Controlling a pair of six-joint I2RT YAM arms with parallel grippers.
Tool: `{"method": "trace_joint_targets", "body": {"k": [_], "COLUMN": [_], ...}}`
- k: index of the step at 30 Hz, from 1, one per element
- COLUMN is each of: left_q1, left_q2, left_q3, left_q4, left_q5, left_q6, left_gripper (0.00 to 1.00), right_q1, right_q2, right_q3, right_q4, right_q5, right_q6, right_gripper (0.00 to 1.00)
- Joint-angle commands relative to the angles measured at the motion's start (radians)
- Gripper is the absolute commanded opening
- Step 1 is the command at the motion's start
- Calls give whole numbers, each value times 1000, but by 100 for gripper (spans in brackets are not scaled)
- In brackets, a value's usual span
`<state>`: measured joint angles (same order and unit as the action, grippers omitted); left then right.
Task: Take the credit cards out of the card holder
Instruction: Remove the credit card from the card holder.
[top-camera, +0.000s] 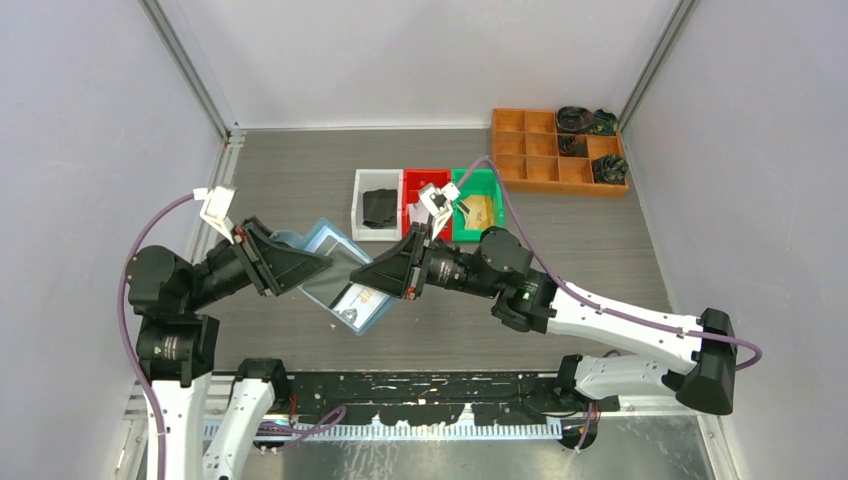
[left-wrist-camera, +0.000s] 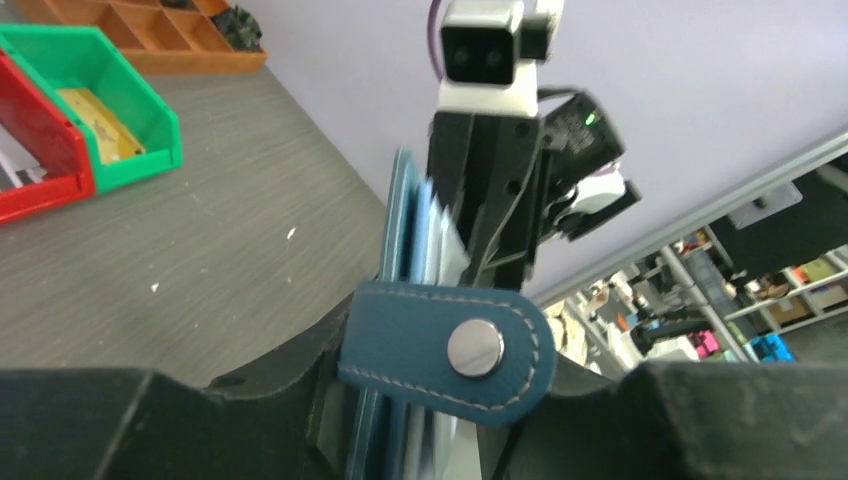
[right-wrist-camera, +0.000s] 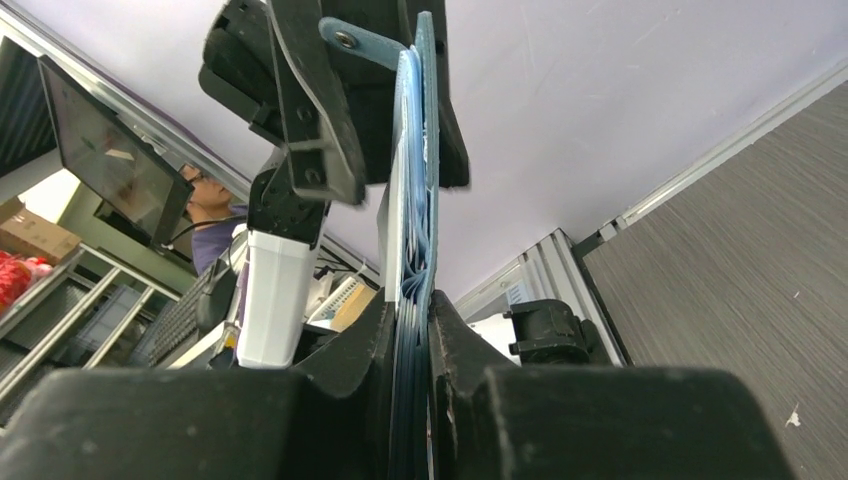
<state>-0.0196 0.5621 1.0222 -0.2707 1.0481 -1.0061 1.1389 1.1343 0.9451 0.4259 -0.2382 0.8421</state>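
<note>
While both arms reach inward over the grey table (top-camera: 600, 250), the light-blue card holder (top-camera: 325, 240) is between them, left of the table's centre. The left gripper (top-camera: 318, 265) is closing on 1 side of the holder, just beside its blue closing tab (left-wrist-camera: 450, 350) with a silver snap. The right gripper (top-camera: 362, 275) pinches the opposite edge, its fingers (right-wrist-camera: 365, 350) pressed tight against the stacked blue pockets. Seen from the wrists, the holder stands edge-on, with pale credit cards (left-wrist-camera: 440, 235) showing between its layers. From above, 1 card with print (top-camera: 362, 298) shows at the holder's near corner. Farther back sit 3 bins side by side: a white bin (top-camera: 358, 205) holding a black item, a red bin (top-camera: 415, 178) and a green bin (top-camera: 490, 190). An orange divided tray (top-camera: 540, 150) lies at the far right.
</note>
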Motion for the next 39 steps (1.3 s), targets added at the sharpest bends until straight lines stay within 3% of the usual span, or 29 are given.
{"method": "trace_joint_targets", "body": {"k": [1,7,10,14,18,21,26,34,39], "left_q1": [-3,-3,-3,-3,-3,-3,-3,-3,-3], "left_q2": [-28,-40,-35,-29,-14,3,6,2,9], "left_q3": [37,38,43,38,17,10,20,29,47], "left_q4": [-192,-253,-257,-190,-98,-30,-35,-32,-31], "left_q5": [60,58,42,49,56,58,6,-90,-92], "left_q6": [257,316,320,239,105,31,34,17,-8], "left_gripper": [40,35,25,13,8,7,6,5,6], "right_q1": [3,4,4,-5,-33,-55,-75,-71,-50], "right_q2": [1,34,52,21,-61,-147,-285,-109,-6], "right_q3": [122,172,198,164,85,74,124,141,120], "right_q4": [-19,-81,-118,-124,-80,-170,-354,-179,-63], "right_q5": [4,23,11,31,53,132,235,-27,-61], "right_q6": [-41,-57,-54,-30,-10,-47,-82,146,191], "right_gripper": [6,7,35,56,67,68,64,60,59]}}
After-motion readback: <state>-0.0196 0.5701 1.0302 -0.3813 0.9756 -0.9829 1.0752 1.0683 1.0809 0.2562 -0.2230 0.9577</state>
